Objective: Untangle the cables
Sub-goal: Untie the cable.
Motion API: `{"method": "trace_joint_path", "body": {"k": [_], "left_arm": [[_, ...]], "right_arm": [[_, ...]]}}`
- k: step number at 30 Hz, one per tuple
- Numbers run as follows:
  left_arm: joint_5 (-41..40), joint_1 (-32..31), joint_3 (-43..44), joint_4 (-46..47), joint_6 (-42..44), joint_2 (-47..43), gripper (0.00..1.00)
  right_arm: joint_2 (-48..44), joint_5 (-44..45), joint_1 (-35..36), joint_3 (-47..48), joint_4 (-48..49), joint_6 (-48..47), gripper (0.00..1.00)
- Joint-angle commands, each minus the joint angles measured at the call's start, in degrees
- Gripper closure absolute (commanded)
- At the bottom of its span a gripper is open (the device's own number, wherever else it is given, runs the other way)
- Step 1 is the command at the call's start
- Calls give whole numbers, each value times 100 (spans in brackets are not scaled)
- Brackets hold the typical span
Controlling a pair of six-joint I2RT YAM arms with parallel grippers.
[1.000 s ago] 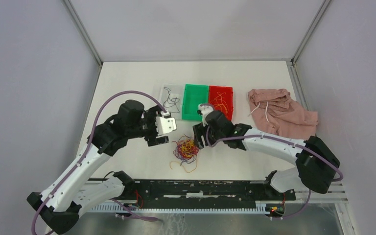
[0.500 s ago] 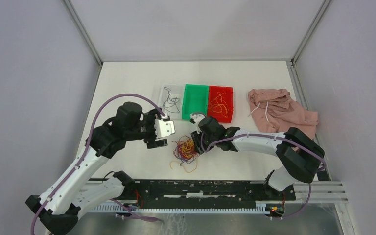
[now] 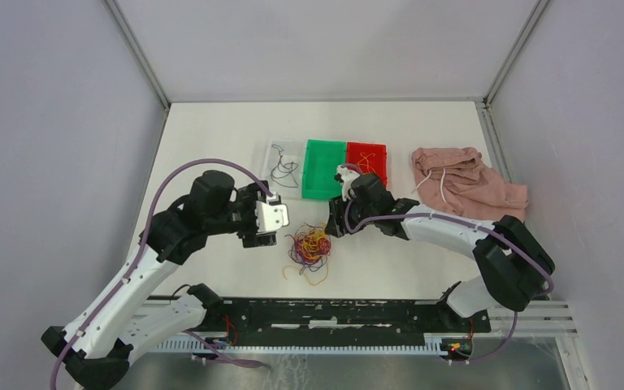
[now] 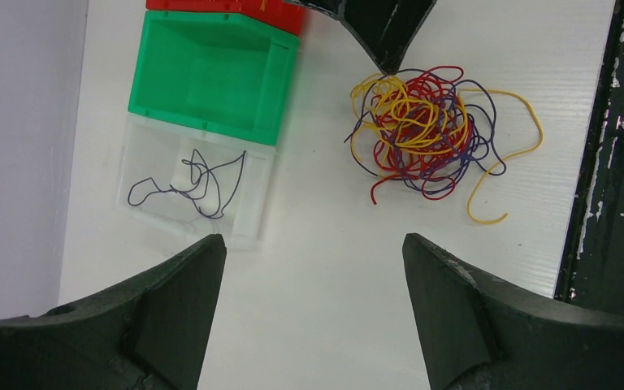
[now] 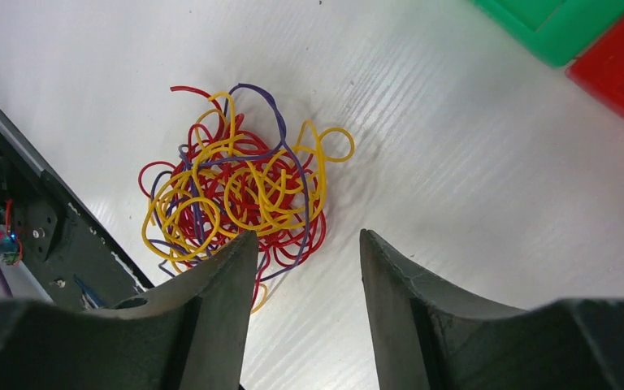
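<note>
Table (image 3: pixel 211 130), tangled cables (image 3: pixel 309 246), clear bin (image 3: pixel 295 187), green bin (image 3: pixel 322 171), red bin (image 3: pixel 381 158), pink cloth (image 3: pixel 471 191)

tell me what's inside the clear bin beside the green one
One thin dark purple-black cable lies loosely curled on the floor of the clear bin. In the left wrist view nothing covers the bin's inside, and no other item shows there.

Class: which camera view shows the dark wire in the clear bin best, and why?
The left wrist view: the dark wire lies whole and large inside the clear bin. The top external view shows it only as a tiny squiggle; the right wrist view misses it.
</note>
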Motion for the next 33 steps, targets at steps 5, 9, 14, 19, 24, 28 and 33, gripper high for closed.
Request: {"method": "trace_joint_path", "body": {"k": [5,9,14,19,24,28,33], "left_arm": [[221,14,184,-13,202,-4,13],[188,12,223,-13,208,-6,13],[120,15,305,-13,271,7,13],[127,13,347,-15,286,44,13],[121,12,358,-13,288,31,13],[110,15,383,-54,319,29,13],[156,15,367,-52,353,34,13]], "right_arm": [[95,-372,-228,-39,375,147,50],[403,-374,-214,-49,515,88,62],[532,-377,-15,-88,664,53,59],[740,-242,55,-114,775,135,57],[862,-156,53,-129,1002,288,70],[513,-15,57,-149,875,237,93],[-398,145,54,-93,358,103,100]]}}
